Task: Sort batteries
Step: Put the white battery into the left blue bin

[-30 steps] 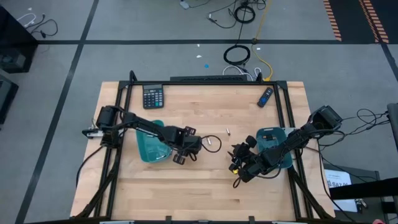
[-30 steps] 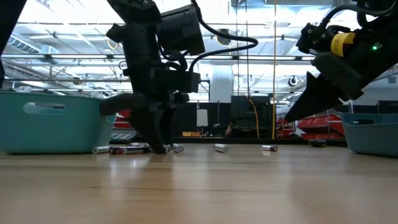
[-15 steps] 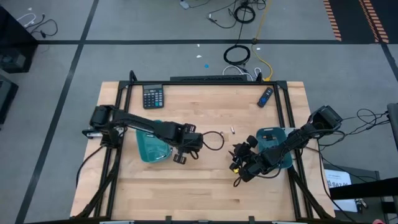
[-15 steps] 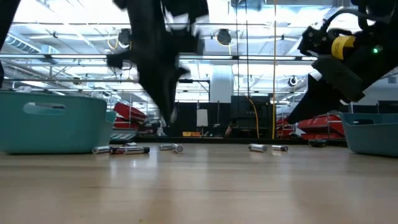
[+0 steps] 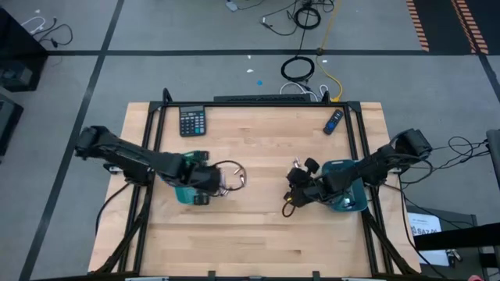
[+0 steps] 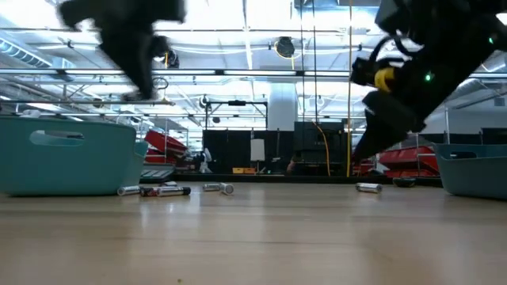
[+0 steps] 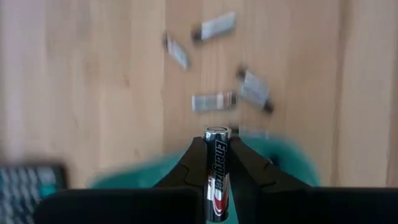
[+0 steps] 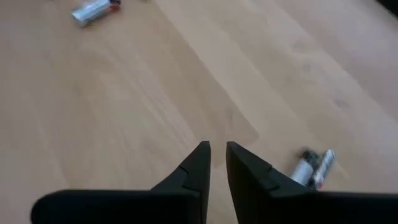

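My left gripper [image 7: 217,149] is up in the air over the left teal tray [image 5: 181,192] and is shut on one battery [image 7: 217,168] with a black and silver label. Several loose batteries [image 7: 213,101] lie on the wood beyond that tray's rim, and they show in the low view too [image 6: 154,190]. My right gripper [image 8: 217,152] hovers low over bare wood beside the right teal tray [image 5: 349,195]. Its fingers stand close together and nothing shows between them. Two batteries [image 8: 314,167] lie close to it, and another battery [image 8: 93,9] lies farther off. My left gripper pinches the battery's sides between its two fingers. The battery lies along the fingers, and its silver end cap [image 7: 217,132] sticks out just past the tips. The fingers point steeply down. The battery is lifted clear, above the tray's rim [image 7: 292,155].
A black calculator [image 5: 192,121] lies at the far left of the table and a dark blue remote-like stick [image 5: 333,120] at the far right. Black frame rails run along the table's sides. Between the two trays is open wood.
My left gripper has risen from the batteries near the table's middle and swung toward the left edge, and now hangs over the left tray with a battery. My right gripper has shifted toward the far edge. A loose battery near the middle has rolled toward the right.
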Robot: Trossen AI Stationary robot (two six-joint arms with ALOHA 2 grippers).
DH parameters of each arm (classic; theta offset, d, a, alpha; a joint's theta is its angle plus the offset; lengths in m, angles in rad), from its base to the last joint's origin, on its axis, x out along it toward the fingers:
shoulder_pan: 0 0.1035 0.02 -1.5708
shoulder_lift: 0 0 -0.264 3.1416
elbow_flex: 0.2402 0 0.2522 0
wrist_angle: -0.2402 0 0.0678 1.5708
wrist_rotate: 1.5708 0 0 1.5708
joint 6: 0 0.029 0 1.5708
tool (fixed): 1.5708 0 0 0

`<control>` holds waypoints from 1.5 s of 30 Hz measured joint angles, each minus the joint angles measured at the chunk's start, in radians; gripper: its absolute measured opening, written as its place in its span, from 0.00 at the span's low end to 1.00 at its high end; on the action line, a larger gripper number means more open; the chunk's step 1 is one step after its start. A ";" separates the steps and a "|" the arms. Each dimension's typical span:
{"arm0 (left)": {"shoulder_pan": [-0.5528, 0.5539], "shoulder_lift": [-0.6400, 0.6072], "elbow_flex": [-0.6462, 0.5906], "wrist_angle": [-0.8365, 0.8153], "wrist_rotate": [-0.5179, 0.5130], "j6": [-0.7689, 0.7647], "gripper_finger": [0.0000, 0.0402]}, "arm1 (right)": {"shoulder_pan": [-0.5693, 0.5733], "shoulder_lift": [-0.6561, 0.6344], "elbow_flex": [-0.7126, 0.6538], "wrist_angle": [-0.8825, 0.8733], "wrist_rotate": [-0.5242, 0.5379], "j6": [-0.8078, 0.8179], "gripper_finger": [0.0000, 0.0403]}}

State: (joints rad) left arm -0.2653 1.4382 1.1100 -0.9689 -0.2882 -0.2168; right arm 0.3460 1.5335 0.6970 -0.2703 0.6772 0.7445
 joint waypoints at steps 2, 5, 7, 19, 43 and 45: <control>-0.018 -0.059 -0.078 0.008 0.004 -0.070 0.10 | -0.005 -0.035 0.008 -0.033 -0.004 -0.028 0.10; -0.040 -0.150 -0.163 0.021 0.034 -0.163 0.10 | -0.029 -0.112 0.027 -0.147 -0.038 -0.032 0.11; -0.049 -0.191 -0.218 0.019 0.040 -0.209 0.11 | -0.059 -0.171 0.039 -0.224 -0.086 -0.031 0.13; -0.023 -0.240 -0.407 0.061 -0.088 -0.359 0.34 | -0.520 -0.255 0.098 -0.713 -0.308 -0.201 0.15; -0.030 -0.248 -0.339 0.040 -0.191 -0.247 0.39 | -0.857 0.069 0.099 -0.643 -0.552 -0.479 0.15; -0.030 -0.248 -0.339 0.040 -0.192 -0.246 0.39 | -0.857 0.071 0.099 -0.637 -0.552 -0.490 0.15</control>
State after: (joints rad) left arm -0.2951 1.1904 0.7708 -0.9293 -0.4797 -0.4624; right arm -0.5114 1.6047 0.7956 -0.9070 0.1250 0.2549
